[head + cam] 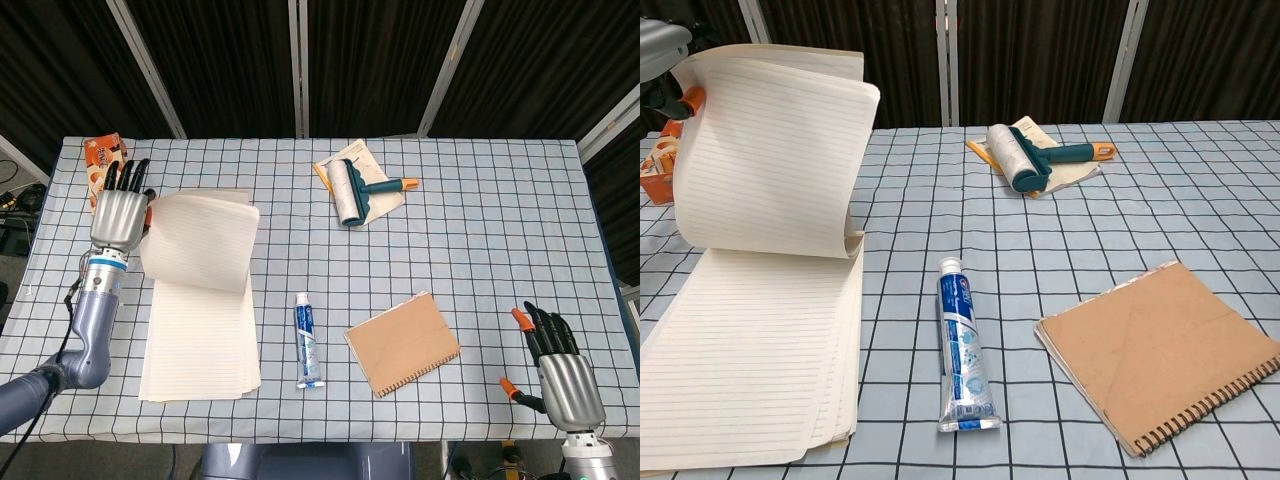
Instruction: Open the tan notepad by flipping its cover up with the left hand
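The tan notepad point(200, 335) lies at the table's left with its lined pages point(750, 360) showing. Its cover point(200, 240), together with some lined sheets, is lifted and curled back toward the far edge, and it stands nearly upright in the chest view point(770, 150). My left hand point(118, 208) grips the cover's upper left edge; the chest view shows only part of that hand point(665, 50), at the top left corner. My right hand point(565, 375) hovers over the table's near right corner, fingers spread and holding nothing, far from the pad.
A toothpaste tube point(308, 340) lies just right of the pad. A brown spiral notebook point(403, 342) sits closed further right. A teal lint roller point(350, 190) rests on paper at the back centre. An orange box point(100, 152) stands behind my left hand.
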Controlling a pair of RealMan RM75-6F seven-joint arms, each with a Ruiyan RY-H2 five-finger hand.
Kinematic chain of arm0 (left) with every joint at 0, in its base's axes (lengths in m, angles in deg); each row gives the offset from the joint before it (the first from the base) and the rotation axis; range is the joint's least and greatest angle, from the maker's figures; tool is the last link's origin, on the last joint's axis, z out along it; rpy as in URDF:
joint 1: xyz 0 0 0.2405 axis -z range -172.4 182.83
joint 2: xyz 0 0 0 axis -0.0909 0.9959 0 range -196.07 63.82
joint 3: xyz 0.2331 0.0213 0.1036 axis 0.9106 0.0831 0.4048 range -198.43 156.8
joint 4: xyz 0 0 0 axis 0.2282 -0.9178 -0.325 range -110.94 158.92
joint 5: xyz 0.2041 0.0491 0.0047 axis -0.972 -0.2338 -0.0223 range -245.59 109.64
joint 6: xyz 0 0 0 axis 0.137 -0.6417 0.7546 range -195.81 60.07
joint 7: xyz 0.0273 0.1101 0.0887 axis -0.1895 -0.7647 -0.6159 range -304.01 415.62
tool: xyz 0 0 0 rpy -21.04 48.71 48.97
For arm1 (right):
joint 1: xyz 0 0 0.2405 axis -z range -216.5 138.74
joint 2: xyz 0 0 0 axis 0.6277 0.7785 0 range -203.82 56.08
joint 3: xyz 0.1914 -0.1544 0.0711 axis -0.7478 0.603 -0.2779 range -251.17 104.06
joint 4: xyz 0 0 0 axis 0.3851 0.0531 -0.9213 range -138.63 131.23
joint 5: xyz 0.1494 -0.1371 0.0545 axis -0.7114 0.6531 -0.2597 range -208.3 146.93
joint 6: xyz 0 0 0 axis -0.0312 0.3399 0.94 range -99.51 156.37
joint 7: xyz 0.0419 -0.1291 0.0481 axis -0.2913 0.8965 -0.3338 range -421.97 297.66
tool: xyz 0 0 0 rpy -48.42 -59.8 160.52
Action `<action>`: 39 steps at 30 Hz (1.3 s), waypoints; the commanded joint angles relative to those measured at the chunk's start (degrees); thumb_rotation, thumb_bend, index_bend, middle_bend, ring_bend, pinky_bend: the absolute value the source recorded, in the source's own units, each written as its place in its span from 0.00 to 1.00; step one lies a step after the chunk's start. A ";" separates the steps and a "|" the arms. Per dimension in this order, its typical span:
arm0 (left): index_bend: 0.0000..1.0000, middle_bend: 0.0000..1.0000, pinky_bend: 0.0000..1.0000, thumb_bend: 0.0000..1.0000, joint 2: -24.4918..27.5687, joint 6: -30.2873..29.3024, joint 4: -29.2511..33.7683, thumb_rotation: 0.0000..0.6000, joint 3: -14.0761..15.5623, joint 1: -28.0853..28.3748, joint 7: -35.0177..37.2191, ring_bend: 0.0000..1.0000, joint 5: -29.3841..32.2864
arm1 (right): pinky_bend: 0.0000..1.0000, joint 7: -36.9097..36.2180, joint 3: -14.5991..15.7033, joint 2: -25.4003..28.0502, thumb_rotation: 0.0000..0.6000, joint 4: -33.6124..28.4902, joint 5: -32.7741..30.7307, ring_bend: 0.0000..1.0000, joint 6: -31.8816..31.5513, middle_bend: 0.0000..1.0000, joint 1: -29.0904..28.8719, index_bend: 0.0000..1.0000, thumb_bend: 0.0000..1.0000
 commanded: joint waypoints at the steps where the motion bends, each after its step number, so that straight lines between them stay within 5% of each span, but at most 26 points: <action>1: 0.90 0.02 0.00 0.68 -2.94 1.39 -8.42 1.00 -1.01 3.33 1.48 0.00 1.60 | 0.00 -0.04 -0.30 -0.38 1.00 0.54 -1.13 0.00 0.66 0.00 -0.21 0.11 0.08; 14: 0.85 0.01 0.00 0.65 -8.76 5.33 -25.88 1.00 0.80 7.52 8.29 0.00 1.69 | 0.00 1.18 -0.41 -1.54 1.00 1.90 -2.97 0.00 2.14 0.00 -0.68 0.11 0.08; 16: 0.75 0.00 0.00 0.61 -9.02 6.23 -26.75 1.00 1.34 7.54 8.72 0.00 1.82 | 0.00 1.44 -0.37 -1.68 1.00 1.99 -3.16 0.00 2.29 0.00 -0.70 0.11 0.08; 21: 0.16 0.00 0.00 0.35 -8.51 6.04 -26.78 1.00 2.32 7.20 9.68 0.00 1.23 | 0.00 1.86 -0.27 -2.00 1.00 2.28 -3.29 0.00 2.40 0.00 -0.73 0.11 0.08; 24: 0.00 0.00 0.00 0.30 -7.55 4.67 -25.75 1.00 2.46 6.74 11.26 0.00 0.47 | 0.00 2.02 -0.13 -2.09 1.00 2.25 -3.12 0.00 2.39 0.00 -0.73 0.11 0.08; 32: 0.00 0.00 0.00 0.23 -3.59 2.02 -20.72 1.00 2.42 4.97 12.47 0.00 0.25 | 0.00 2.29 0.29 -1.91 1.00 1.83 -2.12 0.00 1.95 0.00 -0.66 0.11 0.08; 39: 0.00 0.00 0.00 0.23 3.56 -5.08 -5.52 1.00 4.69 -1.31 13.49 0.00 -1.96 | 0.00 2.40 0.35 -1.88 1.00 1.92 -1.89 0.00 1.75 0.00 -0.65 0.11 0.08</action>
